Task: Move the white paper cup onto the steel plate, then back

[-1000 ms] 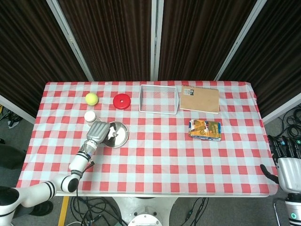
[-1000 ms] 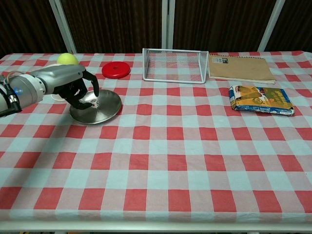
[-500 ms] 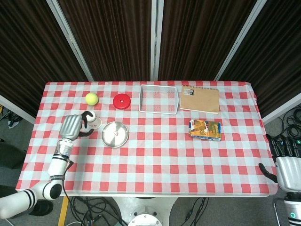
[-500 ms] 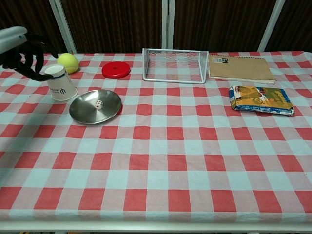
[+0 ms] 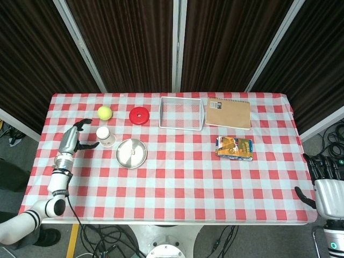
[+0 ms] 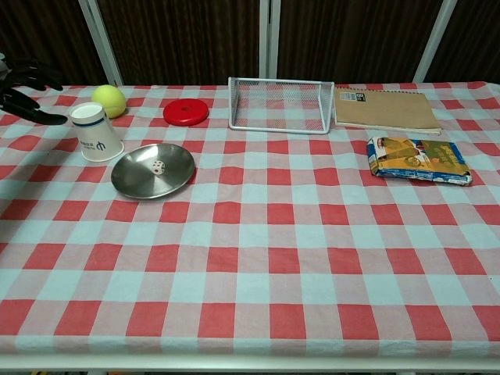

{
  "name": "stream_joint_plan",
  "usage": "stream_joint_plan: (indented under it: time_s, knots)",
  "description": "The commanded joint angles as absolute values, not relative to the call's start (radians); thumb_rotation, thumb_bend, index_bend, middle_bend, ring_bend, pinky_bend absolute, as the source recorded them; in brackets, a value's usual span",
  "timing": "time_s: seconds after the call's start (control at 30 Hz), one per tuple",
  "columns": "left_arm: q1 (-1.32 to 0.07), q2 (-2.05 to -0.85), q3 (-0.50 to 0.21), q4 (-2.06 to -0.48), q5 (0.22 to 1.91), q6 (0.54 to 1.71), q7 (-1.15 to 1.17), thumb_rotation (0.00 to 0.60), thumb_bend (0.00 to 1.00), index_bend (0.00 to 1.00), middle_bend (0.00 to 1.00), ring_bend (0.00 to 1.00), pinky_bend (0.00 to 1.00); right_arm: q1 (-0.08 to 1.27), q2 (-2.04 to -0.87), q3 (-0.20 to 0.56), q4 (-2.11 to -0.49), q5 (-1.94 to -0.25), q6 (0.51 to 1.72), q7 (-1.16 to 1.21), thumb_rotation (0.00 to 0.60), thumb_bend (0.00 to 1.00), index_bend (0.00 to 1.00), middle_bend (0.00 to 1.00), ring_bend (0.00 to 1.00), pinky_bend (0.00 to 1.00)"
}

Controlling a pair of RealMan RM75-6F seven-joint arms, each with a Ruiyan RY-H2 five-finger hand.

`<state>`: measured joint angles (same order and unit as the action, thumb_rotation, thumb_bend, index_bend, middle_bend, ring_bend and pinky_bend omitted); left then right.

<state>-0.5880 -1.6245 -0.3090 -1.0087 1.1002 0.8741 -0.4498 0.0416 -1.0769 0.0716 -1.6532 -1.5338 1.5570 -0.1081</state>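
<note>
The white paper cup (image 5: pixel 105 137) (image 6: pixel 95 132) stands upside down on the checked cloth, just left of the steel plate (image 5: pixel 131 153) (image 6: pixel 152 169), which lies bare. My left hand (image 5: pixel 72 140) (image 6: pixel 25 92) hovers a short way left of the cup with its fingers spread and nothing in them; it does not touch the cup. My right hand (image 5: pixel 324 185) hangs off the table's right front corner, fingers apart, holding nothing.
A yellow ball (image 5: pixel 104 112) (image 6: pixel 108 100) and a red disc (image 5: pixel 139 115) (image 6: pixel 186 112) lie behind the cup and plate. A white wire basket (image 5: pixel 181 113) (image 6: pixel 281 104), a brown notebook (image 5: pixel 229 113) and a snack packet (image 5: pixel 234 148) sit at the centre and right.
My left hand has pulled away to the left from over the plate and cup and opened wider. The cup stands uncovered beside the plate. The right hand has not moved.
</note>
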Motion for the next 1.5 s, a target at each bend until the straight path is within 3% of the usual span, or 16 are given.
stream_joint_plan:
  time_s: [0.03,0.6,0.9,1.03,1.17,1.5]
  knots:
    - [-0.623,-1.704,-0.309,-0.883,1.163,0.83,-0.561,0.6,0.16,0.2,0.19,0.12,0.22,0.041,-1.076,0.072,-1.656,-1.53,1.555,-0.111,0.6,0.15,0.0,0.18,0.0,0.01]
    - [-0.681,-1.825,-0.31,-0.694,1.203,0.773,-0.716,0.6,0.16,0.33,0.21,0.12,0.21,0.061,-1.057,0.065,-1.699,-1.488,1.48,-0.163,0.6,0.15,0.01,0.18,0.0,0.01]
    - [-0.689,-1.842,-0.335,-0.652,1.18,0.768,-0.728,0.6,0.3,0.46,0.34,0.21,0.25,0.07,-1.059,0.06,-1.707,-1.49,1.463,-0.168,0.6,0.16,0.02,0.18,0.0,0.01]
    - [-0.679,-1.808,-0.331,-0.703,1.196,0.785,-0.736,0.6,0.32,0.46,0.36,0.21,0.25,0.07,-1.058,0.06,-1.707,-1.495,1.467,-0.167,0.6,0.16,0.02,0.18,0.0,0.01]
    - [-0.664,-1.762,-0.328,-0.784,1.215,0.825,-0.729,0.6,0.33,0.47,0.41,0.27,0.31,0.071,-1.058,0.06,-1.706,-1.501,1.472,-0.164,0.6,0.16,0.02,0.18,0.0,0.01]
    - [-0.652,-1.635,-0.282,-1.102,1.299,0.901,-0.613,0.6,0.34,0.47,0.43,0.27,0.32,0.064,-1.063,0.053,-1.696,-1.51,1.481,-0.152,0.6,0.16,0.03,0.18,0.0,0.01]
